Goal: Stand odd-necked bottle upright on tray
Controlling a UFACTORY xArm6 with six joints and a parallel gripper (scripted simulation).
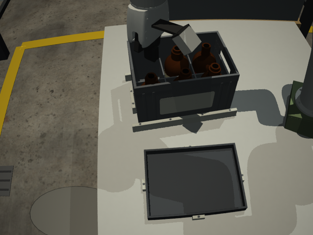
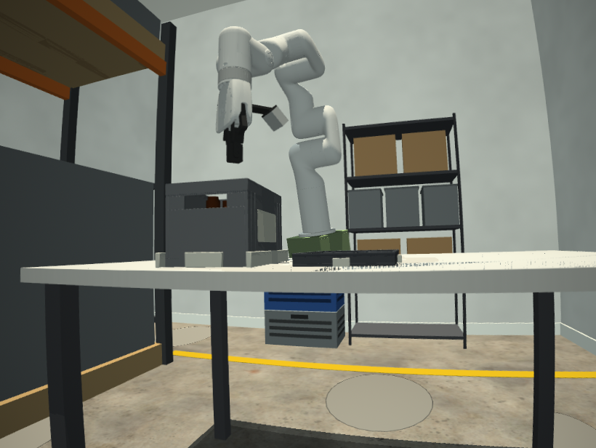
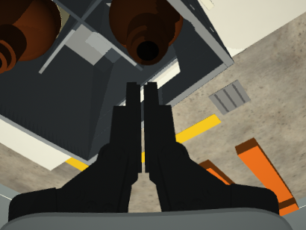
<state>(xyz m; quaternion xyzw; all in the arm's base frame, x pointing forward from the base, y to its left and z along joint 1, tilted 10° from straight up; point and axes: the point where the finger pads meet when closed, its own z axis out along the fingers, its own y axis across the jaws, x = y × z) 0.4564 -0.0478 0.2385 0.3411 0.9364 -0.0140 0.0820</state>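
My gripper [image 1: 151, 59] [image 2: 234, 161] [image 3: 142, 101] is shut with nothing between its fingers, above the back left cell of the dark crate [image 1: 149, 103] [image 2: 207, 236]. That cell looks empty. Brown bottles stand in the crate: one at front left [image 1: 150, 77] [image 3: 143, 24], one at front middle [image 1: 185, 73], one at front right [image 1: 215, 68], one at back middle [image 1: 176, 64] [image 3: 41, 30] and one at back right [image 1: 204, 61]. The front bottles' bodies are mostly hidden by the crate wall. The dark tray [image 1: 187, 182] [image 2: 312, 259] lies flat with nothing on it. The back right bottle's neck differs, looking taller and plainer.
Pale stop strips [image 1: 184, 120] edge the crate, and small blocks [image 1: 198, 216] edge the tray. The robot's green base [image 1: 293, 113] [image 2: 308, 244] stands at the right in the top view. A tall rack post [image 2: 166, 193] rises beyond the table's left side in the exterior view.
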